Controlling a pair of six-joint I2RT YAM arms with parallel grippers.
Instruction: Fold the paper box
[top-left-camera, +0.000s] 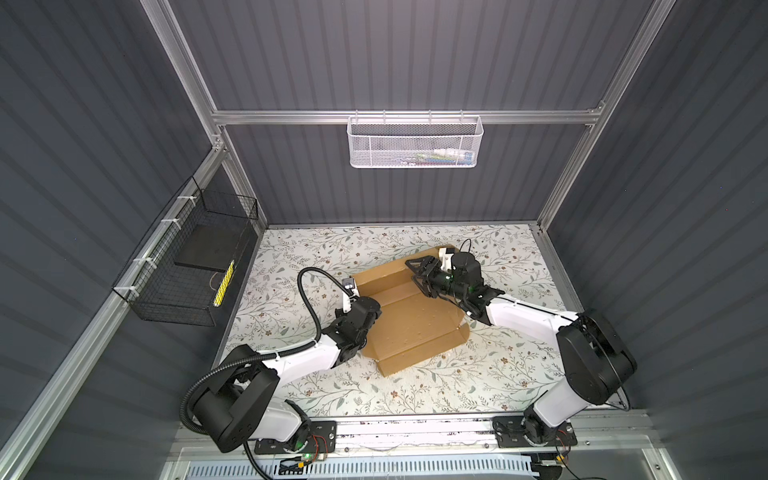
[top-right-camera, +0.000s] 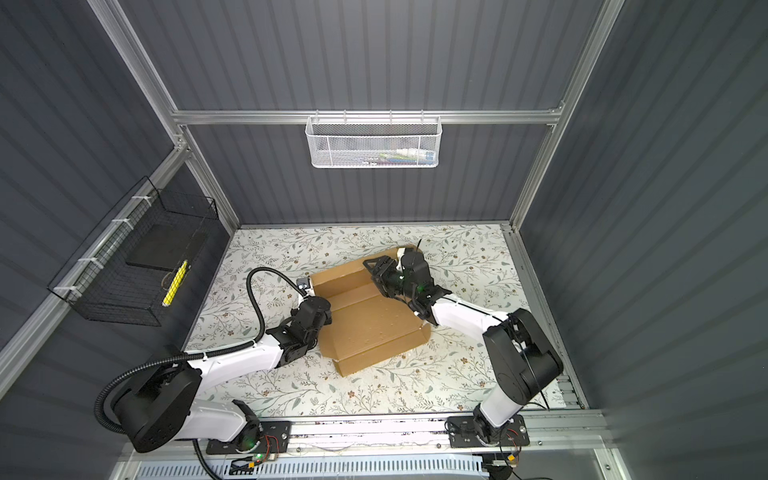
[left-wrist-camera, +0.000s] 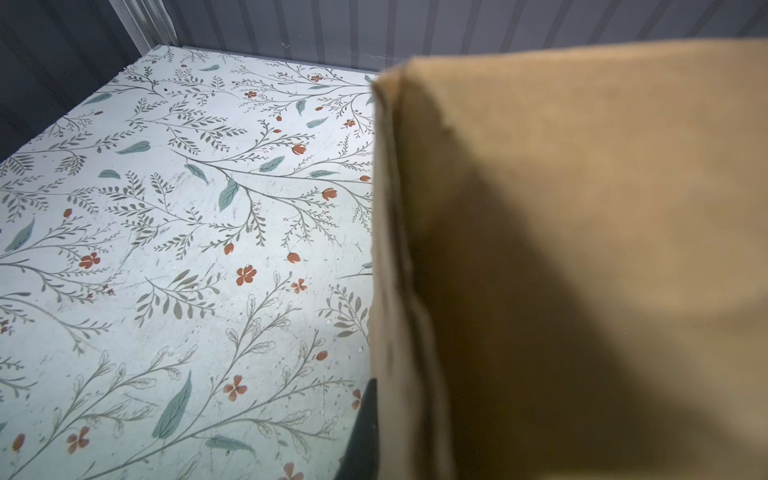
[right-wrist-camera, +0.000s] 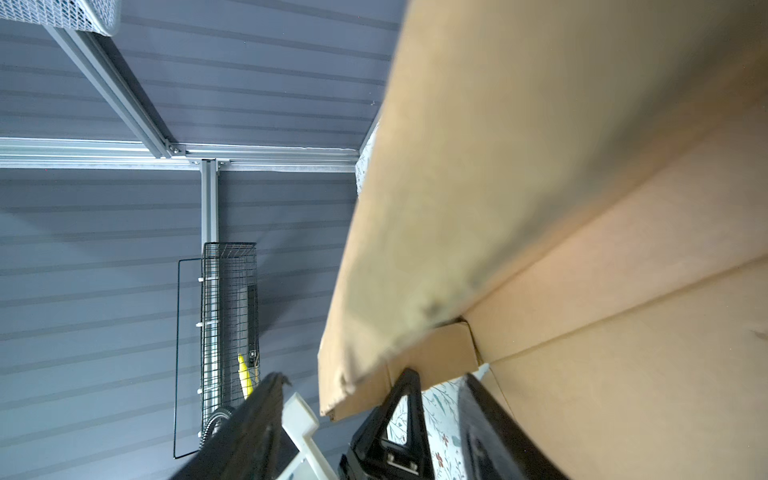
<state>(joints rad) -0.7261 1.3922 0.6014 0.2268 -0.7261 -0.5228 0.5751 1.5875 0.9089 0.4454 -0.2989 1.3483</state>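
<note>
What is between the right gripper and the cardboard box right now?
Nothing visible. The right gripper is open and sits right at the raised far edge of the box, with only bare cardboard next to its fingers.

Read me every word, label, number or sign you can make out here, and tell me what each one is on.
No text can be read in any view.
On the paper box: plain brown cardboard, no print visible.
On the packages in the white mesh basket: coloured print, too blurred to read.
On the yellow item in the black wire basket: any marks are too small to read.
</note>
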